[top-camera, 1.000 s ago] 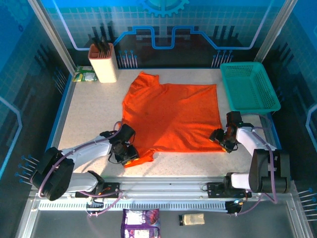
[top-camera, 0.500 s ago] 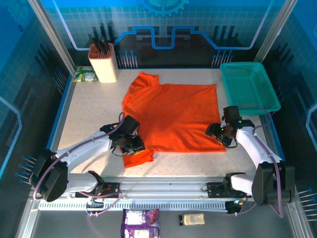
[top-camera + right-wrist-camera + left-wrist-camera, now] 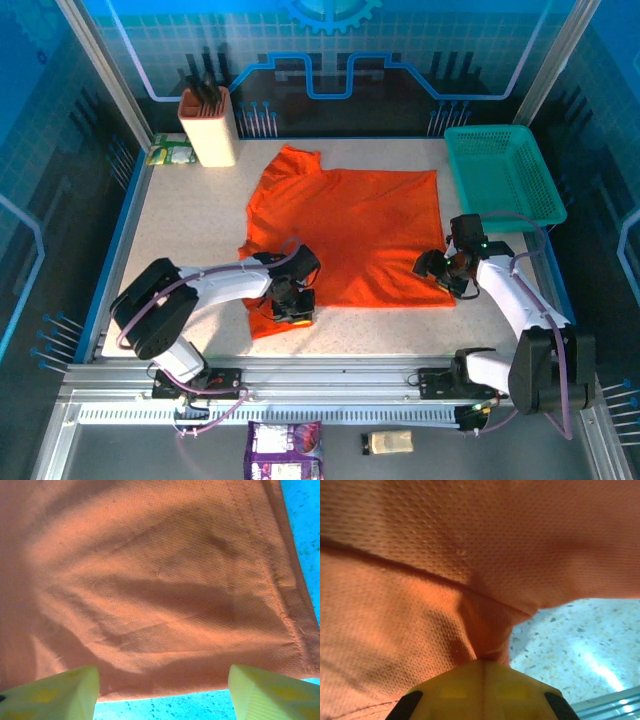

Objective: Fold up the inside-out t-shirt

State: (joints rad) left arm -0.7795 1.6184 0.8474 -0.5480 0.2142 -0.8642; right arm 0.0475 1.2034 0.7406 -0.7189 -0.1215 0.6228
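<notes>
One orange-red t-shirt (image 3: 350,225) covers the middle of the desk (image 3: 170,240), spread nearly flat. I judge it light, thin and limp: it will sag from any pinch, drag and wrinkle across the speckled surface, and hold no shape of its own. It will not break, but a single layer can slip out of a shallow pinch. I therefore want seams and hems between the fingers, where the cloth is doubled, and both near corners taken together so the fold lands square.

From my left end effector (image 3: 292,305), in the overhead view, the body of the shirt stretches away beyond it and to the right. The near sleeve is bunched directly under it and a little to its left. This end effector is clamped tight on a pleat of fabric beside a seam. Its wrist camera shows the cloth gathered into the closed yellow tips, with bare desk just to their right.

From my right end effector (image 3: 441,276), the shirt lies ahead and to the left, with the hem corner right at it. Its fingers stand wide apart, one on either side of the cloth's near edge, and the stitched hem runs up past the right-hand tip. As far as I can see, nothing is pinched there yet.
</notes>
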